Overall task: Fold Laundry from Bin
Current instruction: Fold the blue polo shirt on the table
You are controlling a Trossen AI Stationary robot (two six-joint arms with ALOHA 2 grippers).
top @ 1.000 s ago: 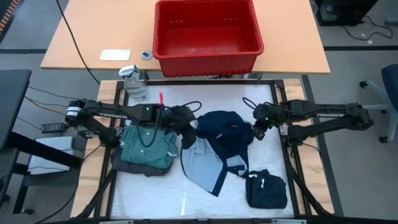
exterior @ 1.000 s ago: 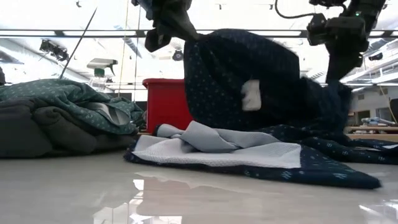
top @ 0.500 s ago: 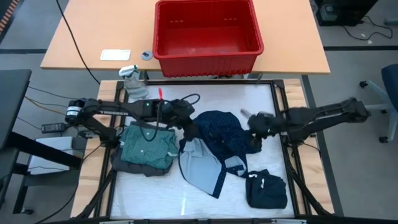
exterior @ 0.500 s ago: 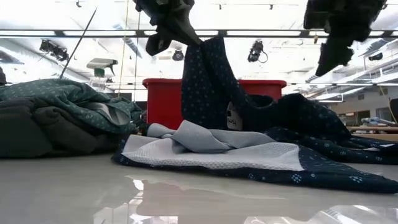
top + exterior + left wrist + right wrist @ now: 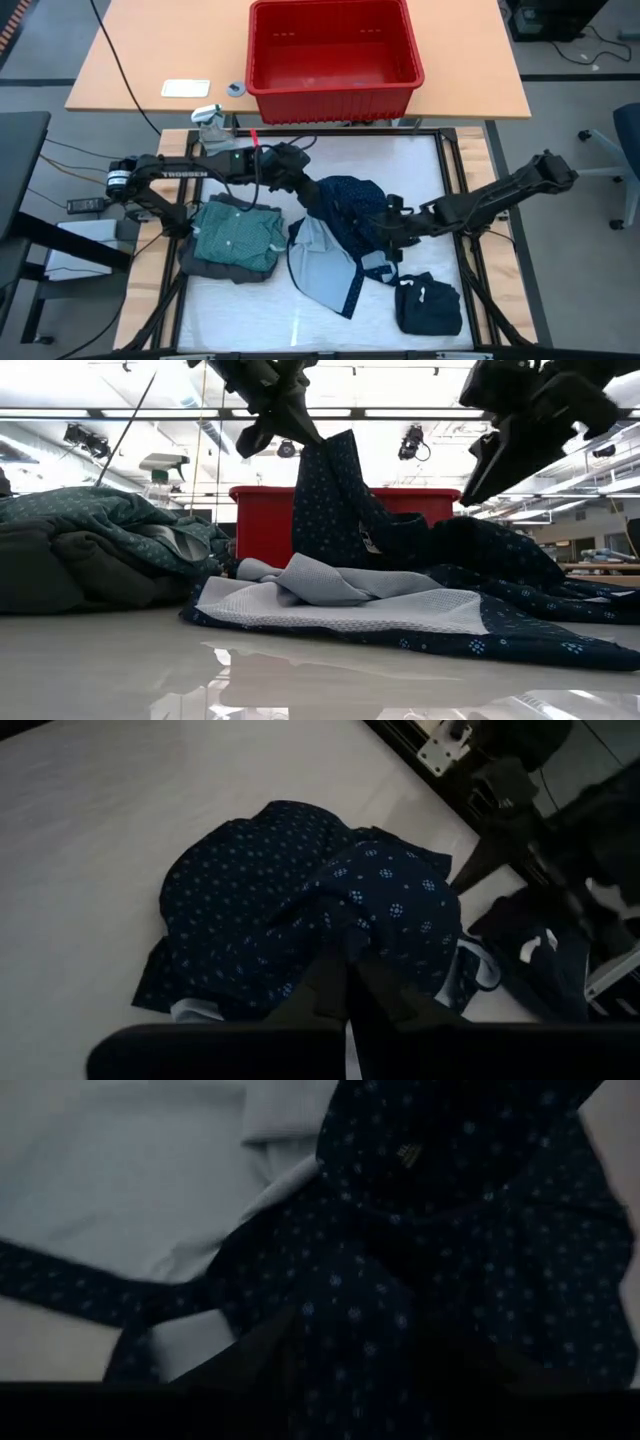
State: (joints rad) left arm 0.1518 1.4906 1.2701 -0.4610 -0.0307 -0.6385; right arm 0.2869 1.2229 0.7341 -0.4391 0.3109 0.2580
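Note:
The navy dotted garment (image 5: 345, 215) lies crumpled mid-table, its light grey inner side (image 5: 320, 265) spread toward the near edge. My left gripper (image 5: 303, 187) is shut on its far left part. My right gripper (image 5: 385, 228) hovers open just above the garment's right part (image 5: 350, 1320), clear of the cloth in the low view (image 5: 490, 470). A folded teal-green dotted shirt (image 5: 238, 232) rests on a dark grey piece (image 5: 212, 265) at the left. The red bin (image 5: 333, 50) stands on the wooden table beyond. My left gripper pinches a raised bunch of the navy garment (image 5: 360, 945) between its two fingers (image 5: 325, 988). It comes slanting down from the table's left. The cloth rises to a peak (image 5: 325, 445) at the fingers, and the rest lies on the table.
A folded dark navy piece (image 5: 428, 305) lies near the front right corner. A spray bottle (image 5: 212, 125) stands at the far left corner of the work surface. A white card (image 5: 186, 88) lies on the wooden table. Bare white surface shows along the far edge (image 5: 400, 160).
My right gripper has let go of the navy garment's right part, which was held up and has dropped in a heap onto the table. It has then swung left toward the table's middle and sunk over the heap. My left gripper, still holding, has shifted toward the far edge.

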